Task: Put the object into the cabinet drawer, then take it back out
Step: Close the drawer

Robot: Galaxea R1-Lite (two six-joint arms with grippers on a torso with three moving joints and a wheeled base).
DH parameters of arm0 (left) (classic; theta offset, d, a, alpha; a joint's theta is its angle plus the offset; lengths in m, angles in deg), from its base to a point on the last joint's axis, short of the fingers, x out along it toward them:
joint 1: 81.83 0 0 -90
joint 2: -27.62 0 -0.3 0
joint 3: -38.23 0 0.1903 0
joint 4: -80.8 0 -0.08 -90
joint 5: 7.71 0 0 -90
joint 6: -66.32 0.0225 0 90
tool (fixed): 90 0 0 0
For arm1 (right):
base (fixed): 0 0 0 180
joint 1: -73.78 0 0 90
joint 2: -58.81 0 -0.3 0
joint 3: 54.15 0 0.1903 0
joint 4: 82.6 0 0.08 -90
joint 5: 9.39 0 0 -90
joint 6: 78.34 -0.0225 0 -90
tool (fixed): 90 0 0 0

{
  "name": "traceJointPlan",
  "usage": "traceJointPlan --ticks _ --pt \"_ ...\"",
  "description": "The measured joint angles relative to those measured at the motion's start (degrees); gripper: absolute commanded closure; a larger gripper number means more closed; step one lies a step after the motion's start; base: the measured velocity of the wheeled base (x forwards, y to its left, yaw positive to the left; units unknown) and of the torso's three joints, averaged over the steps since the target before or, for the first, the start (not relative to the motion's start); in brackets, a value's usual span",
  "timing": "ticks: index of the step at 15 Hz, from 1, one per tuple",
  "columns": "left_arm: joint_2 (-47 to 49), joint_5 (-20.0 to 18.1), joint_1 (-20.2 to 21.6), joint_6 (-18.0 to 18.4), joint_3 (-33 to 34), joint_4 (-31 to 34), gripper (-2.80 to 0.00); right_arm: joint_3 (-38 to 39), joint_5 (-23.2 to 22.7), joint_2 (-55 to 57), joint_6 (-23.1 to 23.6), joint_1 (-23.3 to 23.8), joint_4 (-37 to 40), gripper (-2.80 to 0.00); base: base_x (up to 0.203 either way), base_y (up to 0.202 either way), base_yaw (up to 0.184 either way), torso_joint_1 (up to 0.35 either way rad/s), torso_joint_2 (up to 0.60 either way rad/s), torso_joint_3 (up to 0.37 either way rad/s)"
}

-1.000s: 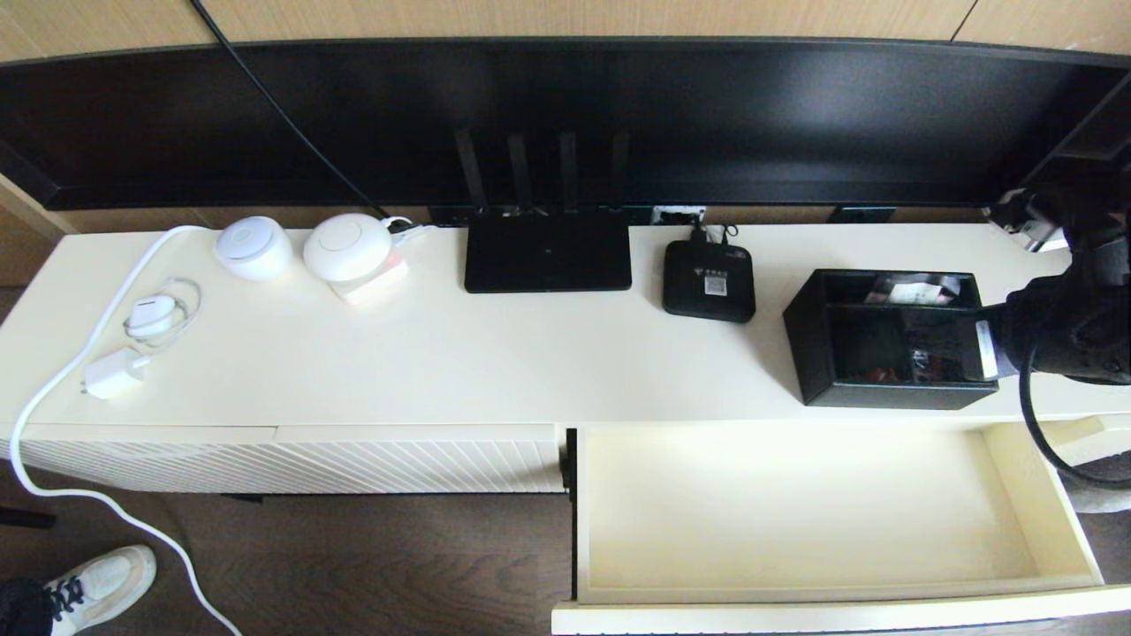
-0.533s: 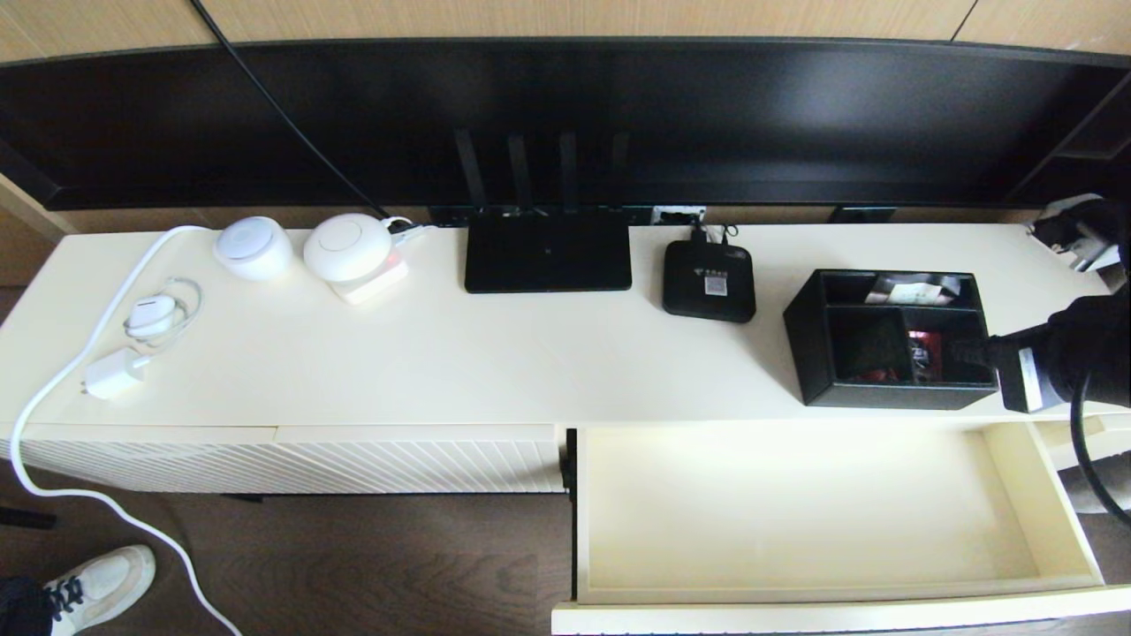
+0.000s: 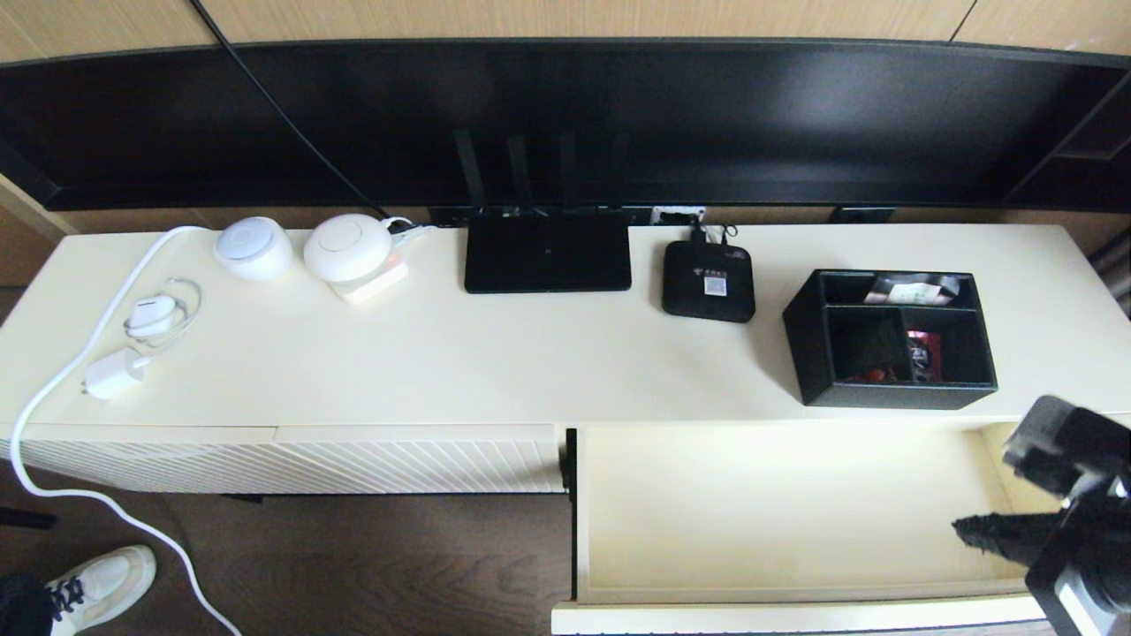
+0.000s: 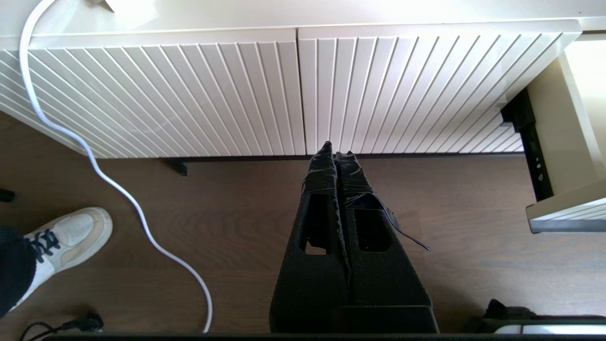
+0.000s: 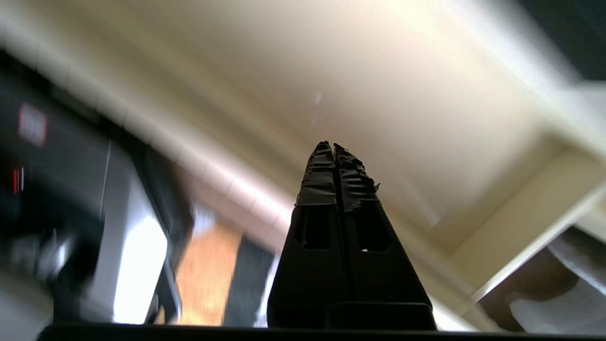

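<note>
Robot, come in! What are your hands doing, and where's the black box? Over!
Right gripper shut, empty, over the open cabinet drawer. Left gripper shut, parked in front of the cabinet. Organizer box on the cabinet top. Nothing in the way.

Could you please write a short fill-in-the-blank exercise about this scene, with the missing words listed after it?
1. The black rectangular three-compartment organizer box stands on the cabinet ____.
2. The wide cream cabinet drawer is pulled ____.
3. The right gripper, over the drawer's right end, has its jaws ____.
4. The flat black router has ____ antennas.

Missing words: top; open; shut; four
</note>
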Motion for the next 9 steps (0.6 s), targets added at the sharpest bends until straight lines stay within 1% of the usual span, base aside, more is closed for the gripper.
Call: traceJointPlan --ticks 2,4,7,9 --pt "0.0 0.0 0.0 0.01 0.0 0.0 0.0 5.17 0.09 -0.54 2.16 -2.53 0.45 0.0 0.0 0.0 0.0 0.0 0.0 0.0" --pt "0.0 0.0 0.0 0.01 0.0 -0.02 0.0 9.63 0.14 0.04 3.27 -5.72 0.43 0.0 0.0 0.0 0.0 0.0 0.0 0.0" --pt "0.0 0.0 0.0 0.0 0.0 0.0 0.0 13.41 0.14 1.83 4.24 -9.76 0.08 0.0 0.0 0.0 0.0 0.0 0.0 0.0" --pt "0.0 0.01 0.0 0.0 0.0 0.01 0.0 14.48 0.24 3.24 4.27 -10.57 0.01 0.0 0.0 0.0 0.0 0.0 0.0 0.0"
